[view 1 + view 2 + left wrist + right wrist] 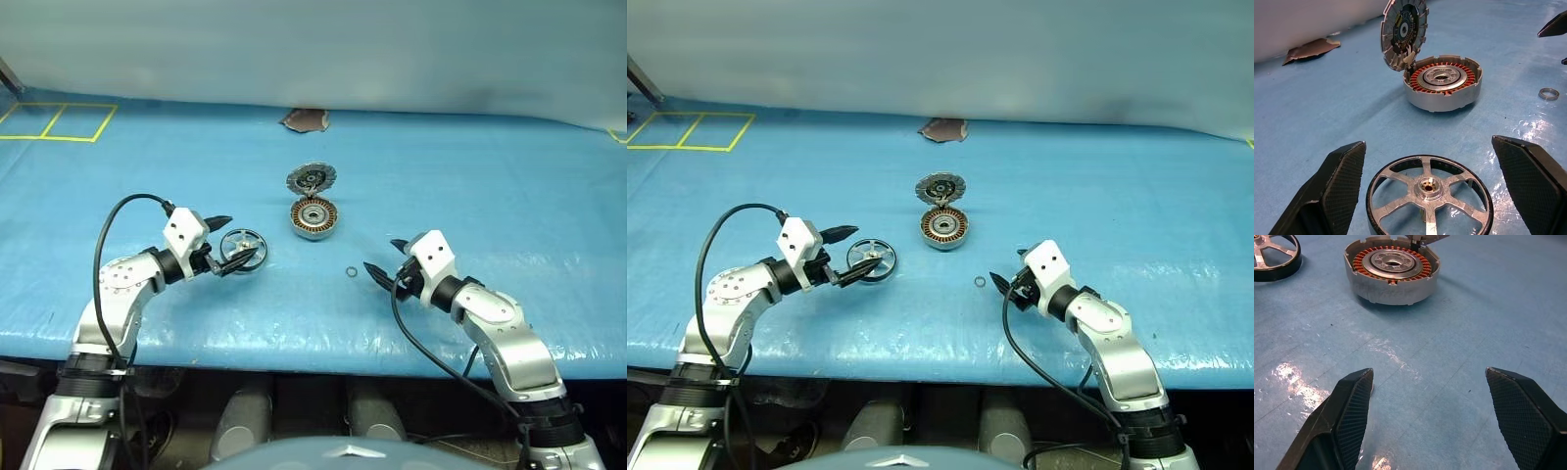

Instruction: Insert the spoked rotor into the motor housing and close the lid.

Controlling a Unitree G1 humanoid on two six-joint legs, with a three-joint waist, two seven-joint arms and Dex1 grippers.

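The spoked rotor (242, 245), a silver wheel with a dark rim, lies flat on the blue table. My left gripper (241, 237) is open, one finger on each side of the rotor (1429, 196), neither touching it. Beyond it stands the motor housing (313, 217) with copper windings showing (1443, 85). The finned lid (312, 179) stands tipped up at the housing's far edge (1403, 32). My right gripper (382, 255) is open and empty, low over the table right of the housing (1393, 271).
A small metal ring (351, 271) lies on the table between the rotor and my right gripper. A torn brown patch (306, 119) sits at the table's back edge. Yellow tape lines (59, 122) mark the far left corner.
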